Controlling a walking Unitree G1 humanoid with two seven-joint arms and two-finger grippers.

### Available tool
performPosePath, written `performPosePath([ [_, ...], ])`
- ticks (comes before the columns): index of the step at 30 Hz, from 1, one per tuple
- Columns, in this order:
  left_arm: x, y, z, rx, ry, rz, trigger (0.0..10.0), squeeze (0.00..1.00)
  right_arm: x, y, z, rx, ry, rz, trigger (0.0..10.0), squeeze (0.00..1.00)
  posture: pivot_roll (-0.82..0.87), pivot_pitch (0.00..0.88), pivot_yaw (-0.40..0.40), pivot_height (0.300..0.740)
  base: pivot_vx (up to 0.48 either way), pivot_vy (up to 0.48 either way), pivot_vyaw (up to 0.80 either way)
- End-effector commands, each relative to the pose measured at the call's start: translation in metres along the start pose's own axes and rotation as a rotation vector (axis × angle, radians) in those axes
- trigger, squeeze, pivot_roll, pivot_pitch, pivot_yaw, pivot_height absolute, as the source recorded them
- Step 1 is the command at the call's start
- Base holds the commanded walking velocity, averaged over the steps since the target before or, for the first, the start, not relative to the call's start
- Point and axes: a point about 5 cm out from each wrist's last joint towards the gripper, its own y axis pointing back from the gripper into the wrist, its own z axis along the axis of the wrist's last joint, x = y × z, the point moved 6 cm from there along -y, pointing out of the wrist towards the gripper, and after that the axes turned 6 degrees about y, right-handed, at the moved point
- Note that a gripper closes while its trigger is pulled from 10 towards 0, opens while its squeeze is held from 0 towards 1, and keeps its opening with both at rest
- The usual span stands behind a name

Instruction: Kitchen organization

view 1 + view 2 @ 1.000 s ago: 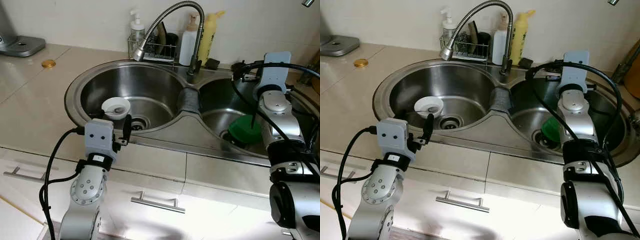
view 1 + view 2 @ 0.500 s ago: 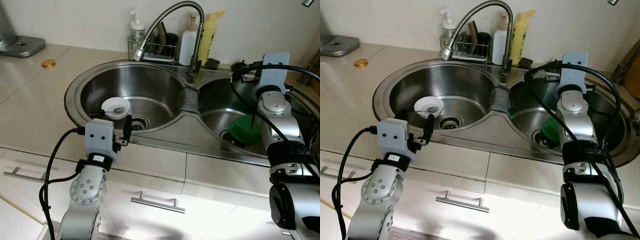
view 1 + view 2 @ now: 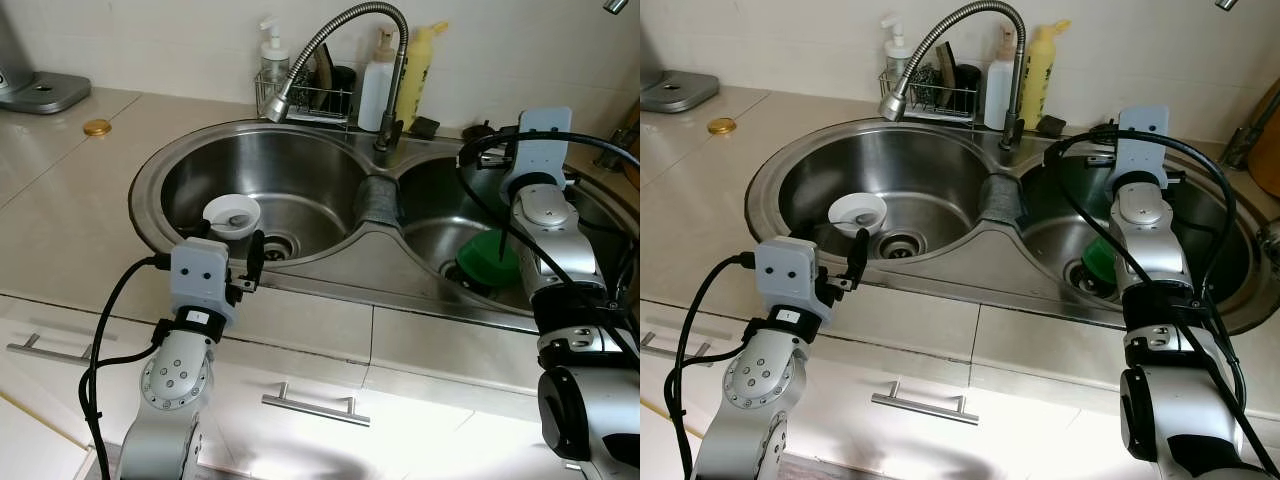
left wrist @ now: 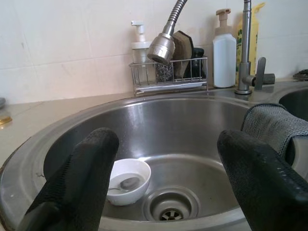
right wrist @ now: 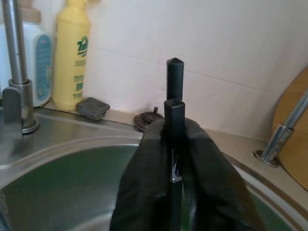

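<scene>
My right gripper point(image 5: 174, 126) is over the right basin point(image 3: 440, 235), shut on a pair of black chopsticks point(image 5: 174, 86) that stick up past its fingertips. Below it a green bowl point(image 3: 492, 258) lies near that basin's drain. My left gripper point(image 4: 166, 139) hovers open and holding nothing at the near rim of the left basin point(image 3: 300, 160). Just beyond its fingers a small white bowl point(image 3: 232, 213) sits on the basin floor, with a metal spoon point(image 4: 126, 183) inside it.
A grey cloth point(image 3: 378, 200) drapes over the divider between the basins. The flexible faucet point(image 3: 330, 45) arches over the left basin. Behind it stand a wire rack point(image 3: 305, 98), a white bottle point(image 3: 374, 82) and a yellow bottle point(image 3: 416, 68). A gold lid point(image 3: 97, 127) lies on the counter at left.
My right wrist has shifted slightly to the left over the right basin, still holding the chopsticks. The left arm has not moved.
</scene>
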Motion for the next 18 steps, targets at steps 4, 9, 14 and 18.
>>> performPosePath([
  [4, -0.002, 0.001, -0.004, 0.022, -0.003, -0.005, 10.0, 0.0, 0.004, 0.002, -0.003, 0.011, 0.013, 0.023, 10.0, 1.0, 0.13, 0.0, -0.059, 0.74, 0.0, 0.0, 0.0],
  [9, -0.001, 0.001, -0.004, 0.023, -0.004, -0.004, 10.0, 0.0, 0.011, 0.003, -0.007, 0.023, 0.014, 0.055, 10.0, 1.0, 0.14, 0.0, -0.061, 0.74, 0.0, 0.0, 0.0],
  [14, -0.001, 0.001, -0.004, 0.023, -0.005, -0.003, 10.0, 0.0, 0.024, 0.006, -0.012, 0.043, 0.013, 0.117, 10.0, 1.0, 0.14, 0.0, -0.062, 0.74, 0.0, 0.0, 0.0],
  [18, -0.001, 0.001, -0.004, 0.023, -0.005, -0.004, 10.0, 0.0, 0.031, 0.008, -0.014, 0.046, 0.005, 0.146, 10.0, 1.0, 0.14, 0.0, -0.061, 0.74, 0.0, 0.0, 0.0],
])
